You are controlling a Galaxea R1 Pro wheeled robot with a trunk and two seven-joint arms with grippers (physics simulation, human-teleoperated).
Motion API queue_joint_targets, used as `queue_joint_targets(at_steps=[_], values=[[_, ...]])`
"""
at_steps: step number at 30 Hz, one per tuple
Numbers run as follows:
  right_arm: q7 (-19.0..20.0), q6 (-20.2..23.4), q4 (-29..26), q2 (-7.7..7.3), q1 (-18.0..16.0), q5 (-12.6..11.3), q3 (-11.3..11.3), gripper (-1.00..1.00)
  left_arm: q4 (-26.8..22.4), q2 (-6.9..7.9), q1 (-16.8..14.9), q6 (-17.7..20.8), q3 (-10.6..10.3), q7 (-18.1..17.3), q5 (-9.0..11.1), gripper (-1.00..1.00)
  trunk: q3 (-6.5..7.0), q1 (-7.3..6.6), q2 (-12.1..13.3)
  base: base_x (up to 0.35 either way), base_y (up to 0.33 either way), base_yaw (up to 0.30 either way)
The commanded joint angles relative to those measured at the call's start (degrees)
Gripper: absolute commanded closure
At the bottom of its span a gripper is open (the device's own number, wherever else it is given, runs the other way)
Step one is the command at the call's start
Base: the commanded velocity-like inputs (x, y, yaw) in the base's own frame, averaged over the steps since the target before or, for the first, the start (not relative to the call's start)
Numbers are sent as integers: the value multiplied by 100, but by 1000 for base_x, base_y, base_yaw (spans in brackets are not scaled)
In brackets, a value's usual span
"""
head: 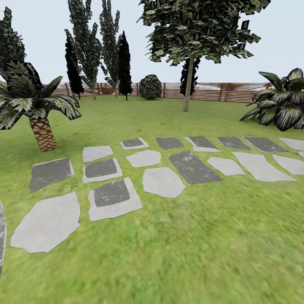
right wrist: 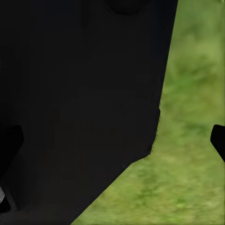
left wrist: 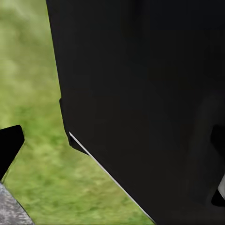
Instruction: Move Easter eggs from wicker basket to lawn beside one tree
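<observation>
Lawn [head: 190,253] crossed by stepping stones [head: 162,181]; tree [head: 188,82] at 12 o'clock, palm [head: 42,131] at 10 o'clock. Gripper states cannot be told.

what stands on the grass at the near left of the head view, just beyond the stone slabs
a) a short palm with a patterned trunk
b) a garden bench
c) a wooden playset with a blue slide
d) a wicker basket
a: a short palm with a criss-cross brown trunk and drooping fronds stands on the lawn left of the paving stones.
</observation>
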Motion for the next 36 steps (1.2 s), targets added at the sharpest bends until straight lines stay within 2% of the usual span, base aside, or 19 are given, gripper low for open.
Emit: queue_joint_targets(at_steps=[1, 6, 36], values=[[20, 1, 11, -1, -7, 21, 8, -100, -9, 2, 2, 8, -3, -18, -10, -100, -4, 4, -2, 344, 78, -288], [22, 1, 11, -3, -7, 21, 7, -100, -10, 2, 2, 8, -3, -18, -10, -100, -4, 4, -2, 344, 78, -186], [7, 10, 11, -1, -7, 21, 8, -100, -9, 2, 2, 8, -3, -18, -10, -100, -4, 4, -2, 344, 77, -2]])
